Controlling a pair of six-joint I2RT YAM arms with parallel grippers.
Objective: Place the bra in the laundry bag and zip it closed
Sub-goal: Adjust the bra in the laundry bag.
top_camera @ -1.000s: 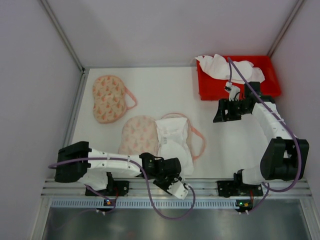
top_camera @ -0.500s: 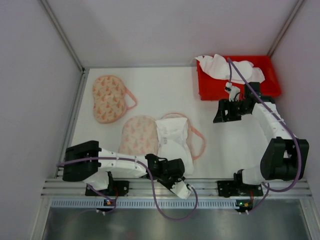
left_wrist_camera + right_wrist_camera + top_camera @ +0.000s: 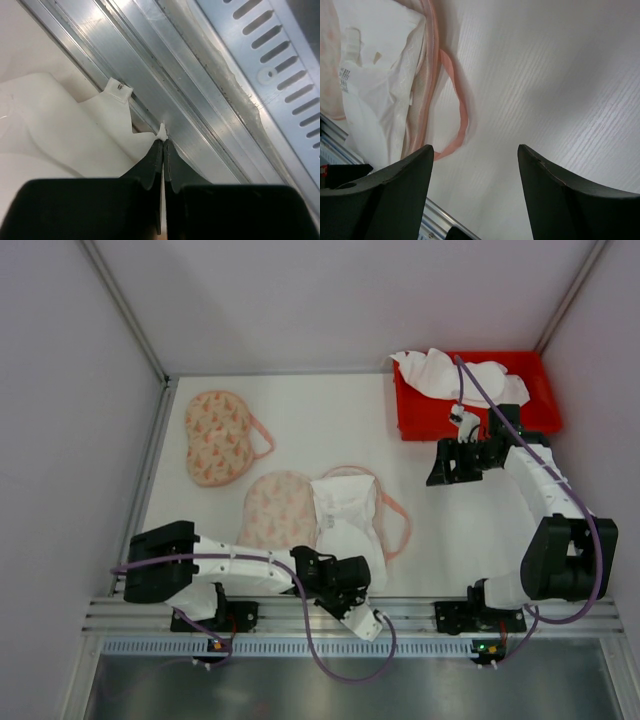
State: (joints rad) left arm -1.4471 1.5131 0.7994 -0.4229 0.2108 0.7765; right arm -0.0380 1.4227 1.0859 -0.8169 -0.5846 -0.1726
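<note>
A white mesh laundry bag (image 3: 348, 518) lies near the table's front edge, over a pink patterned bra (image 3: 275, 508) whose strap (image 3: 462, 110) loops out on the right. My left gripper (image 3: 355, 585) sits low at the bag's near corner. In the left wrist view its jaws (image 3: 163, 142) are pressed together, with a bit of the white bag (image 3: 75, 145) pinched at the tips, beside the metal rail. A zip-pull tab (image 3: 120, 90) shows on the bag's edge. My right gripper (image 3: 440, 465) hangs open above bare table (image 3: 475, 147), right of the bag (image 3: 375, 85).
A second pink bra (image 3: 215, 435) lies at the back left. A red bin (image 3: 420, 425) holding white mesh bags (image 3: 450, 375) stands at the back right, just behind the right gripper. Aluminium rails (image 3: 210, 90) run along the table's near edge.
My left gripper has slid a little to the right along the near edge and its jaws have gone from open to shut on the bag's corner. The right arm has not moved.
</note>
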